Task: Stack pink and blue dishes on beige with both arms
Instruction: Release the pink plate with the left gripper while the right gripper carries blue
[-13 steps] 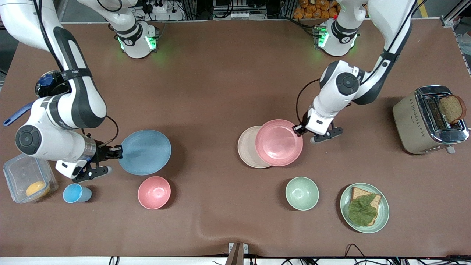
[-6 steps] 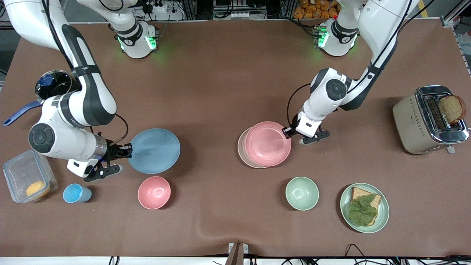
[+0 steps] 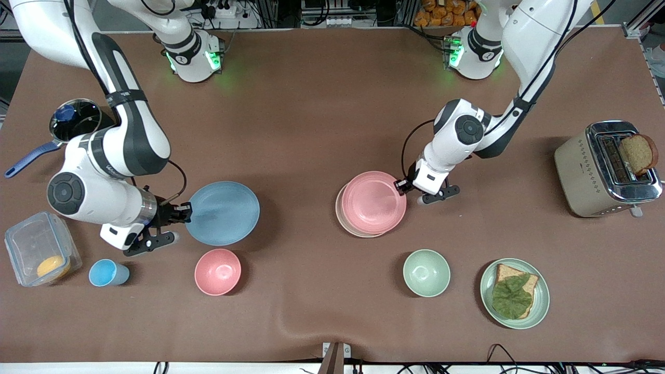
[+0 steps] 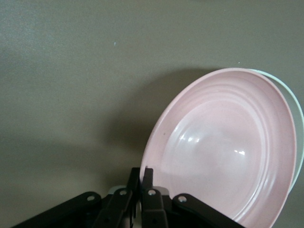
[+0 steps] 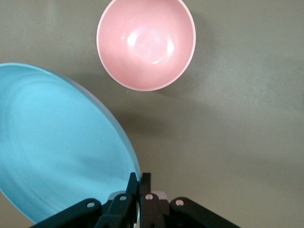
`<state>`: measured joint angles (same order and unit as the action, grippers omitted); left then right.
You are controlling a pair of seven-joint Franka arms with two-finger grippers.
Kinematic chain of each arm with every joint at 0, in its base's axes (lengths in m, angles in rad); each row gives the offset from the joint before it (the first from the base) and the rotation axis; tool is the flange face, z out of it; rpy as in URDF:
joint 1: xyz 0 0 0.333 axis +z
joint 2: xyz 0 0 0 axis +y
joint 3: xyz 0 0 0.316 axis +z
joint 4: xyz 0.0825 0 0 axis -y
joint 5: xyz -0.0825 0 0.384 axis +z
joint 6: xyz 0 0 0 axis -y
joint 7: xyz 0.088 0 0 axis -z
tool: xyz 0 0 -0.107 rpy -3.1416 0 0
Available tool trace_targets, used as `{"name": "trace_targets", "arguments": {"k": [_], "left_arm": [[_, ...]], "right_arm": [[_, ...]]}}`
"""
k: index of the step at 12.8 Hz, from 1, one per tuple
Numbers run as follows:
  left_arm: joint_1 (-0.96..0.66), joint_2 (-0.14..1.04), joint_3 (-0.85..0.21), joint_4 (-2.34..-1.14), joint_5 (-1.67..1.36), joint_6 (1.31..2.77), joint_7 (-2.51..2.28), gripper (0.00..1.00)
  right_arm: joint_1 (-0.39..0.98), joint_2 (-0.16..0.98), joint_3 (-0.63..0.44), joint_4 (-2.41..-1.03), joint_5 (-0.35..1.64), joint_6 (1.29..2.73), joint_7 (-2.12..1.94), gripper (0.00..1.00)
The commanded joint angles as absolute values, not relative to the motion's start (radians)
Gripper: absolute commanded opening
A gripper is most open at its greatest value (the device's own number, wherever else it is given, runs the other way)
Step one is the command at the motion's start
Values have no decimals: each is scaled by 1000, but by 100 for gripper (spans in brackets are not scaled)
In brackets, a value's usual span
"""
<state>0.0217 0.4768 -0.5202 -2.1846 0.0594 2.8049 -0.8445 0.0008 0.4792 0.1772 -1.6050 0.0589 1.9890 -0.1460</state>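
Observation:
The pale pink plate (image 3: 373,202) hangs almost squarely over the beige plate (image 3: 343,218), whose rim shows only as a crescent along one side. My left gripper (image 3: 401,186) is shut on the pink plate's rim (image 4: 151,167) at the edge toward the left arm's end. A sliver of the beige plate (image 4: 298,124) shows past the pink plate (image 4: 223,147) in the left wrist view. The light blue plate (image 3: 223,213) is held tilted above the table near the right arm's end, my right gripper (image 3: 186,212) shut on its rim. That gripper (image 5: 140,179) pinches the blue plate (image 5: 57,147).
Pink bowl (image 3: 217,271) and small blue cup (image 3: 108,272) sit nearer the camera than the blue plate. A clear box (image 3: 39,254) and a pot (image 3: 72,120) stand at the right arm's end. Green bowl (image 3: 426,272), green bread plate (image 3: 514,293) and toaster (image 3: 605,169) occupy the left arm's end.
The left gripper has carried the pink plate over the beige plate, covering most of it. The right gripper has carried the blue plate toward the table's middle.

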Motion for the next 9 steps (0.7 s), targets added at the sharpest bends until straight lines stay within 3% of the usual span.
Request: {"name": "trace_targets", "arguments": {"k": [1,3,4,5,6,7,9], "left_arm": [[3,506,-515,-2149,81,2821,-853,5],[-14,520,-514,-2125,81,2821,-874,9],[-20,531,-514,-2111,81,2821,-891,21],[-21,538,-515,-2094,83,2821,-897,42],[-21,546,-514,-2079,83,2821,-899,76],[-29,548,-514,-2060,81,2821,-902,98],[-31,542,-512,-2037,81,2816,-922,100]], "right_arm": [[8,466,179,-1600,72,1987,-130,0],[6,451,179,-1603,72,1961,-132,0],[8,440,179,-1605,72,1932,-132,0],[8,422,179,-1605,72,1892,-132,0],[8,419,179,-1605,72,1875,-132,0],[8,419,179,-1605,72,1879,-132,0],[8,429,178,-1606,72,1905,-132,0]]}}
